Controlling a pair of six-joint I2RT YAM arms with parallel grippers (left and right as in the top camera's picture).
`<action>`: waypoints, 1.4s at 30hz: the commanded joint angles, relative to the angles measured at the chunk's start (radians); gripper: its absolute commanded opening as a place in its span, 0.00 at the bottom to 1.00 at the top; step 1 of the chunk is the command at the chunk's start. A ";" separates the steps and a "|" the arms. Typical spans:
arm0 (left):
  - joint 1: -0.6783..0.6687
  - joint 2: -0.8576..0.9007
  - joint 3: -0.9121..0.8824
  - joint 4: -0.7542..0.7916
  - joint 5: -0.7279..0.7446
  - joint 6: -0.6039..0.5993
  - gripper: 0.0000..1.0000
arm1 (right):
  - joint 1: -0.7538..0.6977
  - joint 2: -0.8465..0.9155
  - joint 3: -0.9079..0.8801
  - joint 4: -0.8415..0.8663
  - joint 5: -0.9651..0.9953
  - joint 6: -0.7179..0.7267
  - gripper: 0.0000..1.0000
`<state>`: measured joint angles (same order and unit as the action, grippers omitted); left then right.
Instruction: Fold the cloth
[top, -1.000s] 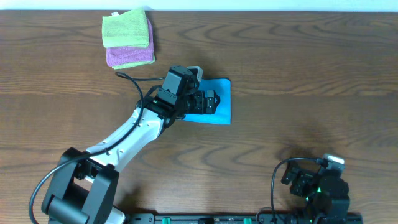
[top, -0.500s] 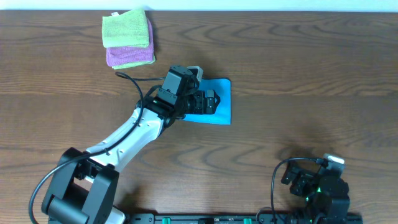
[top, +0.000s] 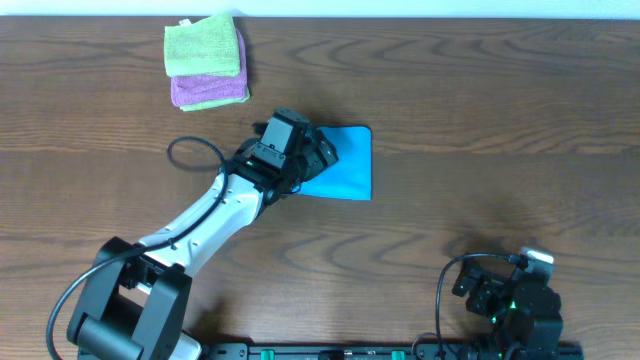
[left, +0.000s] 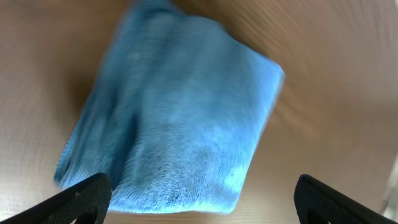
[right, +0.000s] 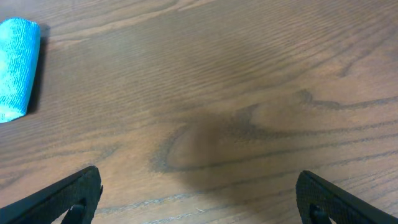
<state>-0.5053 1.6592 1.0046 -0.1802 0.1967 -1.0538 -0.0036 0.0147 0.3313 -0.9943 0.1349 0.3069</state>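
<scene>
Cloth (top: 350, 165): looking fully folded, lying flat on desk (top: 500, 100); left hand (top: 320, 155) hovering spread above cloth, pinching nothing.

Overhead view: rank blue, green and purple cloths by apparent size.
1. Blue cloth and green cloth: about alike, blue partly hidden by the left arm.
2. Purple cloth: smallest showing, mostly under the green.

Blue cloth (left: 180, 118) — fuzzy terry, matt; table (right: 249, 93) — wood grain w/ slight sheen.
</scene>
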 joint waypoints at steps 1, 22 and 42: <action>-0.041 -0.026 -0.003 -0.016 -0.125 -0.390 0.95 | -0.008 -0.008 -0.006 -0.002 0.011 0.014 0.99; -0.366 0.081 -0.010 -0.006 -0.494 -1.032 0.95 | -0.008 -0.008 -0.006 -0.002 0.011 0.014 0.99; -0.274 0.311 -0.010 0.110 -0.517 -1.031 0.93 | -0.008 -0.008 -0.006 -0.002 0.011 0.014 0.99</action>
<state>-0.7948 1.8729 1.0199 -0.0860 -0.3225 -2.0239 -0.0036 0.0143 0.3305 -0.9939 0.1349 0.3069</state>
